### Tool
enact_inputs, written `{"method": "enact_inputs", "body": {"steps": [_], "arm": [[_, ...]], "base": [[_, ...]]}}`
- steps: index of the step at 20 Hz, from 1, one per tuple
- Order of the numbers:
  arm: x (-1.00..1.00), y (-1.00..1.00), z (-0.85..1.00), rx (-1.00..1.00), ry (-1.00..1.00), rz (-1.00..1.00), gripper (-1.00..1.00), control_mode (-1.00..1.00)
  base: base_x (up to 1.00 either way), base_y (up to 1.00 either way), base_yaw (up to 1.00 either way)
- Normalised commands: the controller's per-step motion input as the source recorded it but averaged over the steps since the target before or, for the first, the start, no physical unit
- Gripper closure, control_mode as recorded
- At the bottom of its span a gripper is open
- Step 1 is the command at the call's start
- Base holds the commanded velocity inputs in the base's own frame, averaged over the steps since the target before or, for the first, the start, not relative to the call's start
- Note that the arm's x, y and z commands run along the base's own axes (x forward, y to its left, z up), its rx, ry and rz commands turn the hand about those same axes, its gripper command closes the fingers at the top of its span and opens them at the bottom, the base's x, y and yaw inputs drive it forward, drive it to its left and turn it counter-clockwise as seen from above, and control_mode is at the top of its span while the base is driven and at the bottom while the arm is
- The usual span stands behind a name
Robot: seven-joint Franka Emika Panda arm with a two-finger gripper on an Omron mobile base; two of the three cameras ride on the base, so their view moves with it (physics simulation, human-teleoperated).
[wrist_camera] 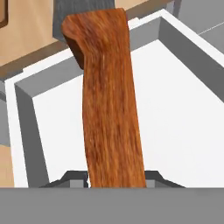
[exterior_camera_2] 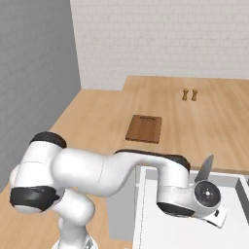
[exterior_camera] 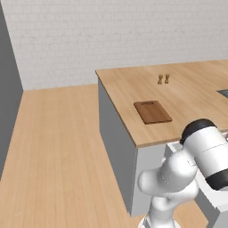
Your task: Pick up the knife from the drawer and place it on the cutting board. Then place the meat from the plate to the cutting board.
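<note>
Knife: small kitchen knife (wrist_camera: 109, 96) with orange-brown wooden handle and grey steel blade; we hold it above the drawer, blade tip (exterior_camera_2: 206, 168) pointing up.
Gripper: two-finger claw (wrist_camera: 116, 177) pinching the handle's lower end.
Drawer: wide shallow white-lined drawer (wrist_camera: 175, 109), pulled open directly beneath the knife.
Cutting board: flat dark brown wooden rectangle (exterior_camera: 152, 111) on the light wooden counter (exterior_camera: 196, 93), well apart from the knife.
Nearby: two small wooden shakers (exterior_camera: 163, 79) beyond the board.
Handling advice: we judge it best to lift clear of the counter edge, carry level, then lay the blade flat on the board.
</note>
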Motion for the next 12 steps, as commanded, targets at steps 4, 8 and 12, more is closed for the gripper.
{"method": "enact_inputs", "body": {"steps": [4,8,12], "arm": [[0.50,0.22,0.65,-0.02,-0.05,0.09,1.00,-1.00],[0.95,0.50,0.49,-0.12,0.08,0.11,1.00,-1.00],[0.98,0.70,0.38,-0.15,0.17,0.11,1.00,-1.00]], "base": [[0.00,0.00,0.00],[0.00,0.00,0.00],[0.00,0.00,0.00]]}}
